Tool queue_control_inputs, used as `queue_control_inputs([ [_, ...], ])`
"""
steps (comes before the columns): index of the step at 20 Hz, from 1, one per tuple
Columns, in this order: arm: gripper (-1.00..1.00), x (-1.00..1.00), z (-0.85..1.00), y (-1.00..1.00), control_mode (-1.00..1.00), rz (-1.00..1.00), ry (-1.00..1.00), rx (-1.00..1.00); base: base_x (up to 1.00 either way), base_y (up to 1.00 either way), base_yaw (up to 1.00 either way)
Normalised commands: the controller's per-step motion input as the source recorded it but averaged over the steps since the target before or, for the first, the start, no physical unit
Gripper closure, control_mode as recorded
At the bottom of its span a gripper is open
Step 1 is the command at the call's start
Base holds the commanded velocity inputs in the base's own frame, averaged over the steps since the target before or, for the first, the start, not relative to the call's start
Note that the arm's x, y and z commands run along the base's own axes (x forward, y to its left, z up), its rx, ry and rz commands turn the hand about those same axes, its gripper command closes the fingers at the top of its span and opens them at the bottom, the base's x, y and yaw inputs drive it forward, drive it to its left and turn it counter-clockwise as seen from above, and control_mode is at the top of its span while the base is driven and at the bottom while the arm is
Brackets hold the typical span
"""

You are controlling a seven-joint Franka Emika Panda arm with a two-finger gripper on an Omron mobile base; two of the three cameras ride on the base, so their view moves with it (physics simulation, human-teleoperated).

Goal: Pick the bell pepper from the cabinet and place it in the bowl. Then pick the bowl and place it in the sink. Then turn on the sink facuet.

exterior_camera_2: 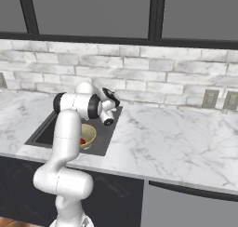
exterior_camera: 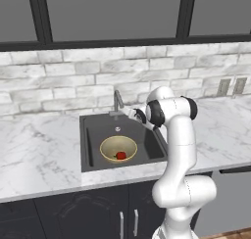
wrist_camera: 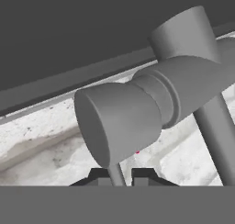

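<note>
White marble counter [exterior_camera: 39,150] under a pale brick wall, black sink [exterior_camera: 93,157] set into it

You see the tan bowl [exterior_camera: 118,148] sitting in the sink basin with the red bell pepper [exterior_camera: 120,155] inside it, toward its near side. Your gripper [wrist_camera: 118,173] is up at the sink faucet [exterior_camera: 117,102] behind the basin; in the hand view its two dark fingertips [wrist_camera: 98,175] are apart, with a gap between them showing the thin grey lever [wrist_camera: 115,172] hanging below the faucet's thick body, which looms close in that view
</note>
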Motion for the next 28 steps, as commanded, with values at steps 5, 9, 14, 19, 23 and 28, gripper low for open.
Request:
queue_control_inputs([
  [5,1.0,-0.11,0.0,-0.85,-1.0,-0.01,0.09,0.2,0.0,0.0,0.0],
  [9,1.0,-0.14,0.0,-0.86,-1.0,0.0,0.09,0.19,0.0,0.0,0.0],
  [14,1.0,-0.13,0.0,-0.8,-1.0,0.0,0.06,0.17,0.0,0.0,0.0],
  [19,1.0,-0.12,-0.03,-0.74,-1.0,0.0,0.07,0.15,0.0,0.0,0.0],
  [23,1.0,-0.11,-0.27,-0.48,-1.0,0.0,0.05,0.08,0.0,0.0,0.0],
  [28,1.0,-0.04,-0.21,-0.13,-1.0,0.0,0.01,0.03,0.0,0.0,0.0],
])
